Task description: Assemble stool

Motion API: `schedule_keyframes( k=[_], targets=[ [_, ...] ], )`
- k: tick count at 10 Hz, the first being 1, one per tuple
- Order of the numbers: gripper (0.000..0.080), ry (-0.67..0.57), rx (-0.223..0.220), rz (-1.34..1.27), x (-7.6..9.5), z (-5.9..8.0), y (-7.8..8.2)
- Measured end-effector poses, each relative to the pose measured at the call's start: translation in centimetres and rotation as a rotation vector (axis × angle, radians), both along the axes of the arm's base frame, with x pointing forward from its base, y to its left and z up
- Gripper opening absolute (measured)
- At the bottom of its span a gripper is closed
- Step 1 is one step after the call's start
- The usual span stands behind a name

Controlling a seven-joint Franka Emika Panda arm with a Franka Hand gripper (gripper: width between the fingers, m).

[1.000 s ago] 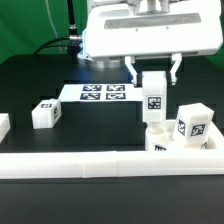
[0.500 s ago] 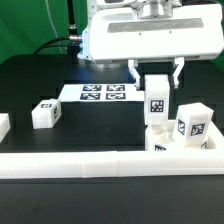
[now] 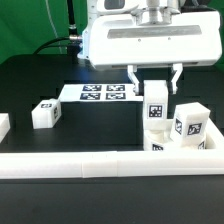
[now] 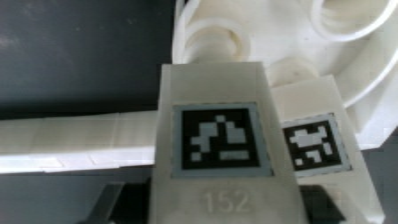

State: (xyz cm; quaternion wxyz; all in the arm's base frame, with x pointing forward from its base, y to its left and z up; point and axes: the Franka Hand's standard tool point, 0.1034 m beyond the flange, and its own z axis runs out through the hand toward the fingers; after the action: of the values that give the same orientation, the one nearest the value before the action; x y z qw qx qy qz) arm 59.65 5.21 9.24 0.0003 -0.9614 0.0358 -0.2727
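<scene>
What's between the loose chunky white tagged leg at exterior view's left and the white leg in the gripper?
Exterior view: bare black tabletop; the flat white marker board lies just beyond that stretch.

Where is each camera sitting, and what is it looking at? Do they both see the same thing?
Exterior view: off the arm, looking over the long white rail and across the black table at the claw; the arm's white wrist block shows above.
Wrist view: on the wrist, looking down along the leg the claw grips toward the round seat; only the claw's dark edges show.
Shared: the gripped leg, the second tagged leg, the round seat.
</scene>
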Motion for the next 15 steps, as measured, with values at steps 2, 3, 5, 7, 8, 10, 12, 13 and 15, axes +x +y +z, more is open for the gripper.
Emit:
schedule_keyframes(
  k=[2, 3, 5, 7, 8, 10, 12, 13, 15],
  targets=[
    [0.0337, -0.055, -0.005, -0.003, -0.2, -0.1, 0.0],
    [0.0337, -0.037, -0.005, 0.002, -0.1, -0.1, 0.1],
    [0.0547, -0.035, -0.009, 0.007, -0.2, -0.2, 0.1],
    [0.0628, -0.031, -0.014, 0.014, -0.2, -0.3, 0.0],
    [0.0643, -0.024, -0.019, 0.020, -0.1, -0.3, -0.1],
    [0.0649, 0.002, -0.015, 0.017, 0.1, -0.2, -0.4],
    [0.0649, 0.030, -0.008, 0.018, 1.0, 0.4, -0.4],
    [0.0649, 0.031, -0.008, 0.018, 0.9, 0.2, -0.4],
    [0.0649, 0.041, -0.008, 0.019, 0.8, 0.0, -0.4]
  ],
)
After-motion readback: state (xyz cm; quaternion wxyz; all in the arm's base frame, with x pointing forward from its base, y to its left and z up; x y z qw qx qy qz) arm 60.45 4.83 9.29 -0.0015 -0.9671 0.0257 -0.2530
